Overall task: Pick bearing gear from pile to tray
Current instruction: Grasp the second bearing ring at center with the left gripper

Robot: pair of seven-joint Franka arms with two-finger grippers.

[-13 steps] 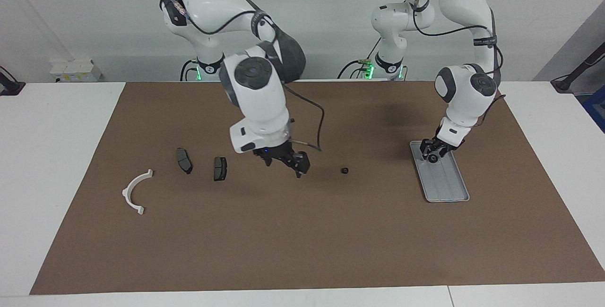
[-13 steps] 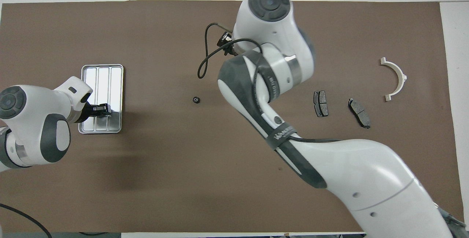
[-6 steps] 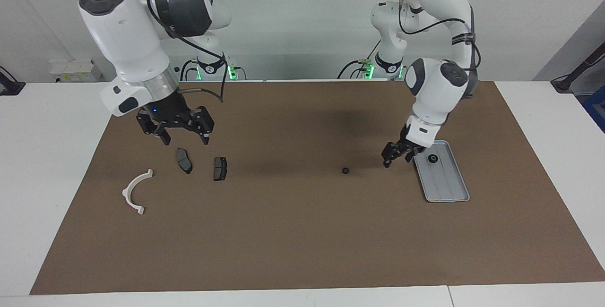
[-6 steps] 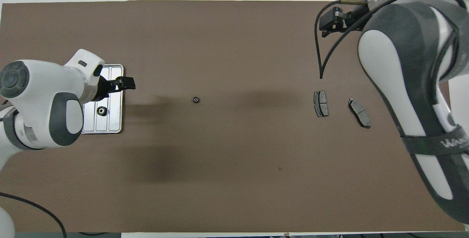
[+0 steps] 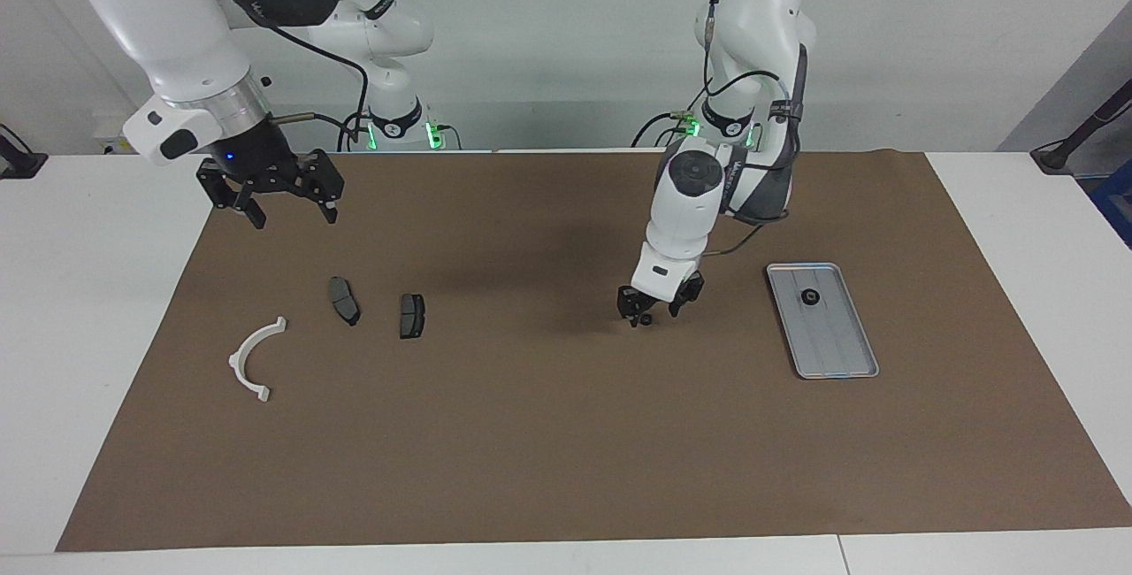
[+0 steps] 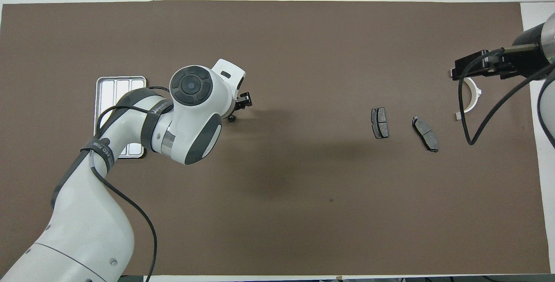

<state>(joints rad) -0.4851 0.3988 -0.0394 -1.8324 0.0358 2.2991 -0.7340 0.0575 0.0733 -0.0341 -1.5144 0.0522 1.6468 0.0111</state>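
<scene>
A tiny black bearing gear lies on the brown mat between the pile and the tray. My left gripper is down at this gear, right around it; in the overhead view it partly covers the gear. A second gear lies in the silver tray, at the end nearer the robots. My right gripper hangs open and empty, high over the right arm's end of the mat; from overhead it covers part of the white bracket.
The pile's other parts lie toward the right arm's end: two dark brake pads and a white half-ring bracket. The brown mat covers most of the white table.
My left gripper has left the tray's side and moved across to the loose gear on the mat. The right gripper has risen and pulled back toward its own end. One gear stays in the tray.
</scene>
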